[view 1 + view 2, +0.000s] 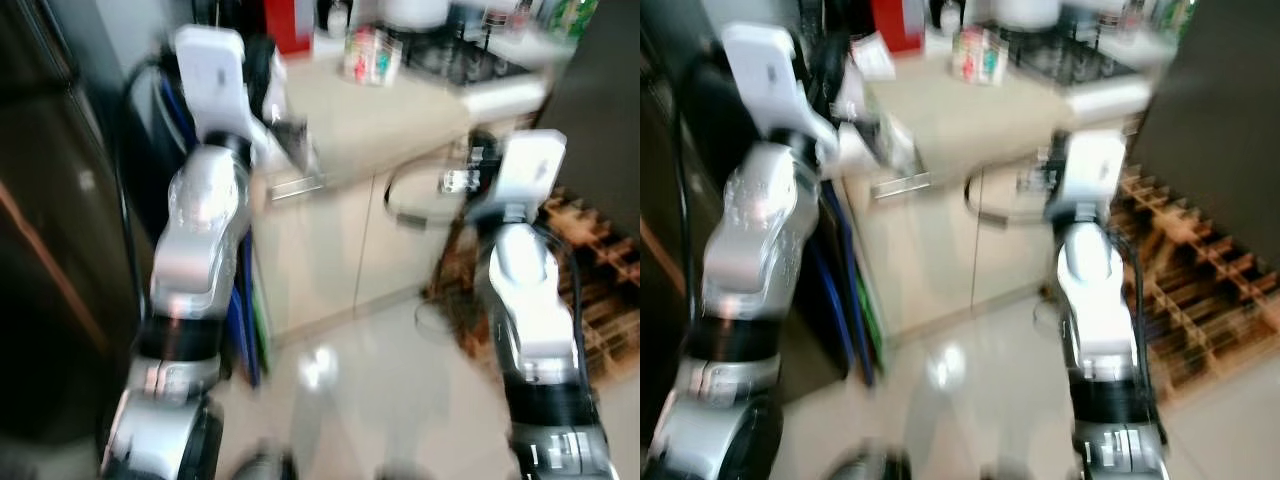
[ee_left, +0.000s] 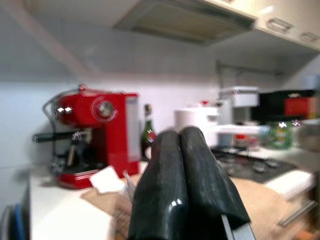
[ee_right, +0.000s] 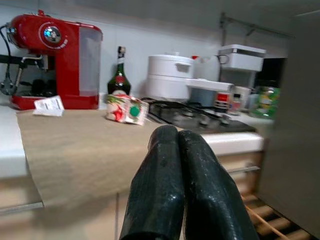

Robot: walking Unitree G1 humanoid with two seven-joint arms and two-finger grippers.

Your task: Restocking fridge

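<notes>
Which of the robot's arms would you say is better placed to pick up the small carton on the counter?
Probably the right gripper: it points nearly straight at the carton; the left gripper faces the white pot.

- The coffee machine (image 3: pixel 55 60) is shiny red with silver metal parts.
- The bottle (image 3: pixel 119 77) is dark, glossy glass.
- The carton (image 3: pixel 127 110) looks like printed card.
- The mat (image 3: pixel 85 150) on the counter is dull, tan and cloth-like.
- The floor (image 1: pixel 380 390) is smooth, shiny tile.
- The rack (image 1: pixel 1190 290) is brown wood.
- Both arms are shiny silver.
</notes>
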